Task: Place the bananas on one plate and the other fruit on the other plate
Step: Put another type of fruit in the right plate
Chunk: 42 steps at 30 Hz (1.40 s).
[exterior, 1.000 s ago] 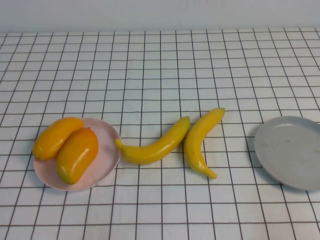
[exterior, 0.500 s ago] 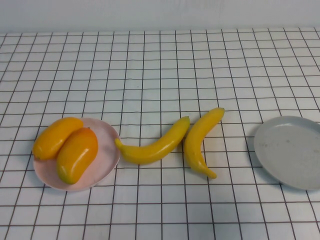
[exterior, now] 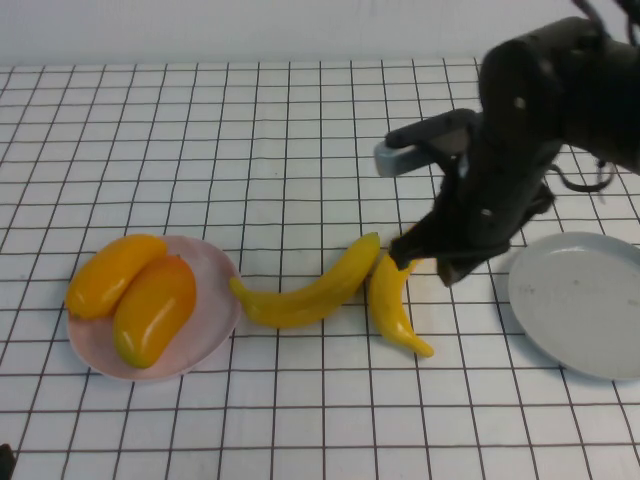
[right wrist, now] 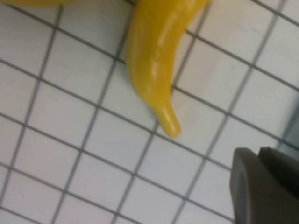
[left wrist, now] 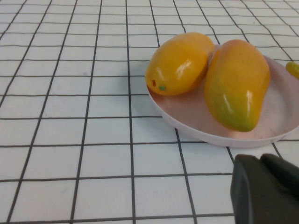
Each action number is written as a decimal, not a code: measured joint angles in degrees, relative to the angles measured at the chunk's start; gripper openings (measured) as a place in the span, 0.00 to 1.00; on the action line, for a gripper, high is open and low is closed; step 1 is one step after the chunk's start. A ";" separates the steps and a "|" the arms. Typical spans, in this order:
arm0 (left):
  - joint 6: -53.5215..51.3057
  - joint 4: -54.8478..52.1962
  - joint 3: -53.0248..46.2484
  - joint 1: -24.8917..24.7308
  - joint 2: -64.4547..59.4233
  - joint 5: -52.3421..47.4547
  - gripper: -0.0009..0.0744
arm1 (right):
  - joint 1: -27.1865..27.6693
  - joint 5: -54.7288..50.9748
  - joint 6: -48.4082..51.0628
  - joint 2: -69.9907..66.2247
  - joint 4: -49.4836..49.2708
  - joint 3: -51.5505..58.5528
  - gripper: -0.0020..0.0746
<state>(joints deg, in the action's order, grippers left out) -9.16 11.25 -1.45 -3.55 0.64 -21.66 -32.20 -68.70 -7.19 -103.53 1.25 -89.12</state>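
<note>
The right gripper (exterior: pixel 428 255) sits low over the far end of the right-hand banana (exterior: pixel 392 308), and the bulky black arm covers that end, so whether its fingers are spread or closed cannot be told; in the right wrist view only a dark grey corner of the gripper (right wrist: pixel 264 186) shows. The left gripper (left wrist: pixel 266 191) is likewise just a dark corner in its own wrist view, its closed fingertips in sight, parked near the pale pink plate (exterior: pixel 215 300) and well away from the right gripper. The visible part of the right-hand banana runs from under the right gripper toward the robot, ending in a narrow tip. The left-hand banana (exterior: pixel 305 293) lies to the left of the right gripper, its long axis slanting across the checked tablecloth (exterior: pixel 250 150), its far tip touching the other banana. Both are glossy, curved and yellow. Two plump, shiny orange mangoes (exterior: pixel 150 300) lie side by side on the pink plate. The smooth, round grey-blue plate (exterior: pixel 580 300) sits bare just right of the right gripper, cut off by the picture edge.
</note>
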 joint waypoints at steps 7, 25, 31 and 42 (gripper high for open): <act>0.00 -0.04 0.00 0.00 0.00 0.00 0.01 | 0.01 -0.86 2.08 -15.70 -10.06 -15.00 0.40; 0.00 -1.03 0.00 0.00 0.00 0.00 0.01 | -4.57 -1.22 -0.50 -19.95 -1.25 -16.72 0.58; 0.00 -1.03 0.00 0.00 0.00 0.00 0.01 | -5.68 -1.22 -3.74 -20.09 2.84 -15.08 0.58; 0.00 -1.16 0.00 0.00 0.00 0.00 0.01 | -5.68 -1.22 -5.51 -20.22 4.26 -11.85 0.56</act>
<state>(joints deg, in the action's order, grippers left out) -9.16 10.09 -1.45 -3.55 0.64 -21.66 -37.89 -69.92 -12.69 -123.74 5.52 -100.97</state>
